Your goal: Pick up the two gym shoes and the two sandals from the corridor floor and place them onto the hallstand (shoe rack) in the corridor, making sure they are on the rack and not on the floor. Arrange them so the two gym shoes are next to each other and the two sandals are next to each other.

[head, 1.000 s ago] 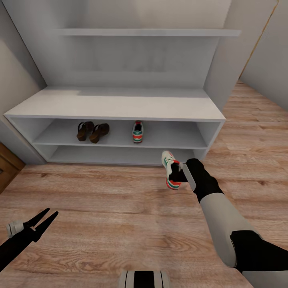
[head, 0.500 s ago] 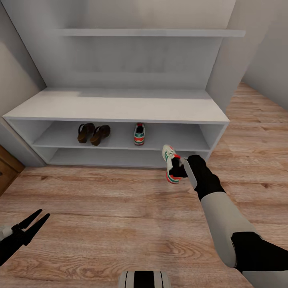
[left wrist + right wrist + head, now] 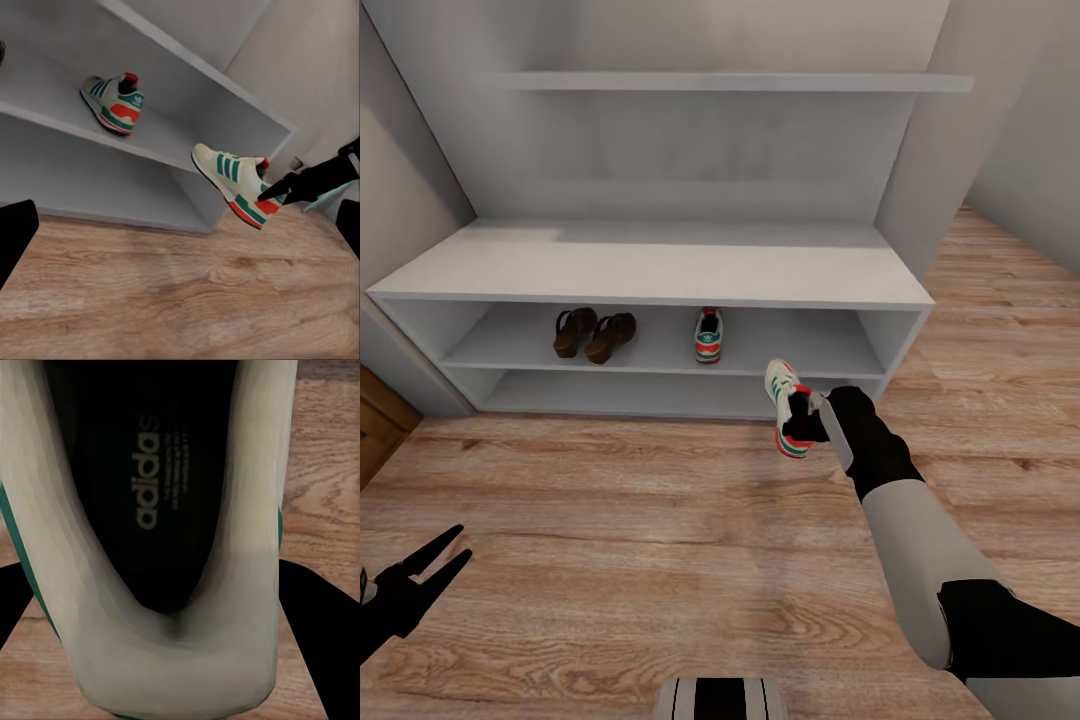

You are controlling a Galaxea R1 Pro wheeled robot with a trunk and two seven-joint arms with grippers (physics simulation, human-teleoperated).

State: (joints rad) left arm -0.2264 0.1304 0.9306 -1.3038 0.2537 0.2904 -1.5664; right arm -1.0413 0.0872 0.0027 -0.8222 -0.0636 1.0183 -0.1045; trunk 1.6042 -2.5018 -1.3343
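Observation:
One gym shoe (image 3: 789, 412) hangs just above the corridor floor (image 3: 660, 540), in front of the hallstand's (image 3: 660, 265) right half, with my right gripper (image 3: 809, 421) shut on its heel. The right wrist view looks into that shoe (image 3: 165, 510), with black fingers (image 3: 319, 615) on either side of the heel. The other gym shoe (image 3: 707, 335) stands on the middle shelf, and both shoes show in the left wrist view, one on the shelf (image 3: 112, 105) and one held (image 3: 234, 184). The two sandals (image 3: 592, 334) sit side by side to its left. My left gripper (image 3: 438, 558) is open and low at the left.
A thin white wall shelf (image 3: 730, 82) hangs above the hallstand. A brown wooden cabinet corner (image 3: 375, 425) juts in at the left edge. Bare shelf space lies to the right of the shelved gym shoe. The corridor carries on past the hallstand's right end.
The view has drawn slightly nearer the hallstand. The held gym shoe has risen a little toward the shelf. My left gripper has sunk toward the lower left corner.

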